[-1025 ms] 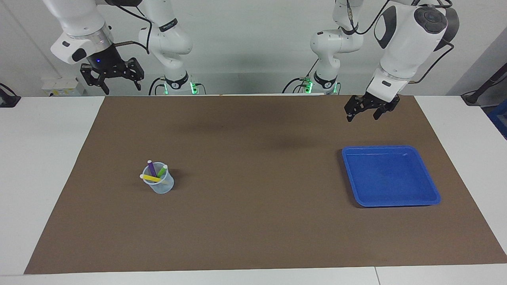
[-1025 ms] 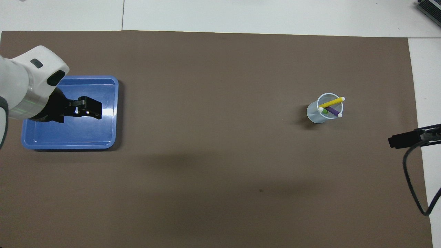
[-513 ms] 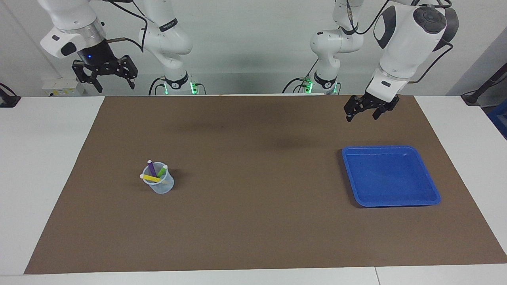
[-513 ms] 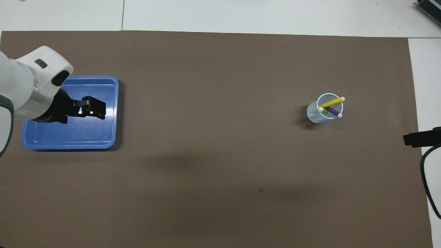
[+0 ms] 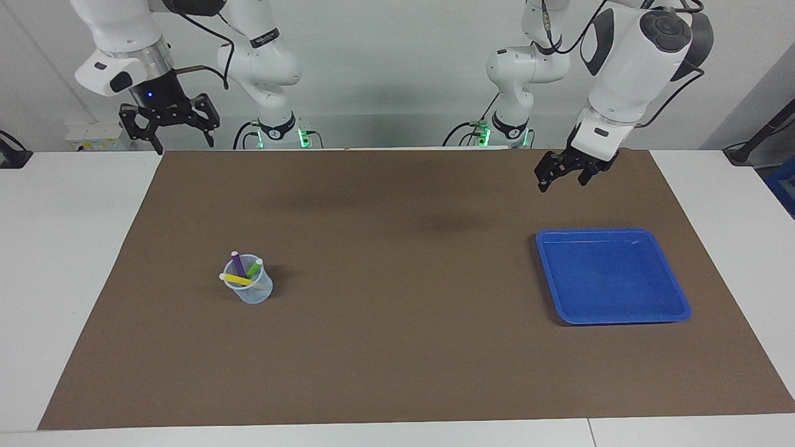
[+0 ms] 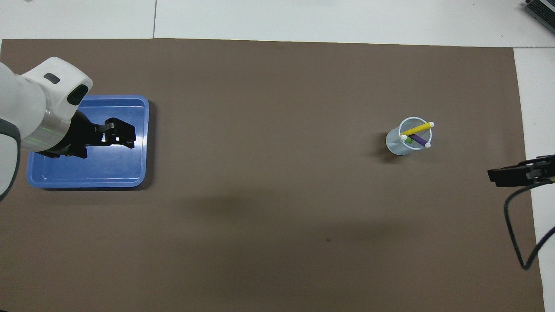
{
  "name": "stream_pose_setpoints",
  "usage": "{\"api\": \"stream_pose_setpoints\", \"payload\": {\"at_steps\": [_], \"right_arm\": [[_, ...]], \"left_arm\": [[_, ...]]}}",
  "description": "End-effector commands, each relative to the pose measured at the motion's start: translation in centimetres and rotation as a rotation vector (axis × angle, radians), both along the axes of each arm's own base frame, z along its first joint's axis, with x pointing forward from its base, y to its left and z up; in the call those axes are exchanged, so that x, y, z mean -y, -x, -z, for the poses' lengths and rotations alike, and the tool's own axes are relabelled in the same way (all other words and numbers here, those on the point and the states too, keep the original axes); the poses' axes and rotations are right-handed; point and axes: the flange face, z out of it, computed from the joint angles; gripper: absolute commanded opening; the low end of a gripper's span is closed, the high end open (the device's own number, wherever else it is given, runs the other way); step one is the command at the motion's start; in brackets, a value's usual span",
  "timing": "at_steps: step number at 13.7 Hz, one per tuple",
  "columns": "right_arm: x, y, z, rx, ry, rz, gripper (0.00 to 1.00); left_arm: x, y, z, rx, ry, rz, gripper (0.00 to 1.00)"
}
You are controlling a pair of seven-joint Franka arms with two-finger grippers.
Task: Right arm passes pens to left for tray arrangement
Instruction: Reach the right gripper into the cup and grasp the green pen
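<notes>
Pens (image 5: 242, 270) stand in a clear cup (image 5: 254, 288) on the brown mat (image 5: 397, 347), toward the right arm's end of the tabletop (image 5: 62, 248); their lower ends are blurred through the cup wall. Right pincer (image 5: 169, 127) hangs wide and empty near the middle of the mat's edge at the right arm's end, cut off at the overhead view's edge. Left pincer (image 5: 562, 172) hangs wide and empty high over the blue tray's side nearer the cup. No writing is readable.
</notes>
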Motion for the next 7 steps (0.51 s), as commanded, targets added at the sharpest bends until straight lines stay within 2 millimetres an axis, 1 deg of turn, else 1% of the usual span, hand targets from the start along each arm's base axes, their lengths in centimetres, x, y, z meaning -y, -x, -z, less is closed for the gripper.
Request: {"api": "stream_pose_setpoints", "payload": {"at_steps": [1, 2, 3, 4, 5, 7], "right_arm": [[-2.5, -2.6, 4.6, -0.008, 0.009, -0.065, 1.0], [-3.2, -3.8, 6.2, -0.005, 0.018, -0.055, 1.0], [-4.5, -5.0, 7.6, 0.002, 0.028, -0.054, 1.0], [-5.5, -6.0, 8.9, 0.015, 0.035, -0.056, 1.0], [-6.4, -6.9, 10.7, 0.015, 0.039, -0.061, 1.0], [-7.6, -8.9, 14.3, 0.028, 0.064, -0.089, 1.0]], "left_arm": [[0.1, 0.8, 0.0, 0.007, 0.011, -0.11, 1.0], [0.3, 0.9, 0.2, 0.0, 0.008, -0.129, 1.0], [0.4, 1.2, 0.2, -0.002, 0.013, -0.156, 1.0], [0.8, 1.3, 0.3, -0.014, 0.038, -0.215, 1.0], [1.1, 1.4, 0.4, -0.029, 0.057, -0.275, 1.0], [3.9, 2.2, 0.6, -0.027, 0.067, -0.339, 1.0]]}}
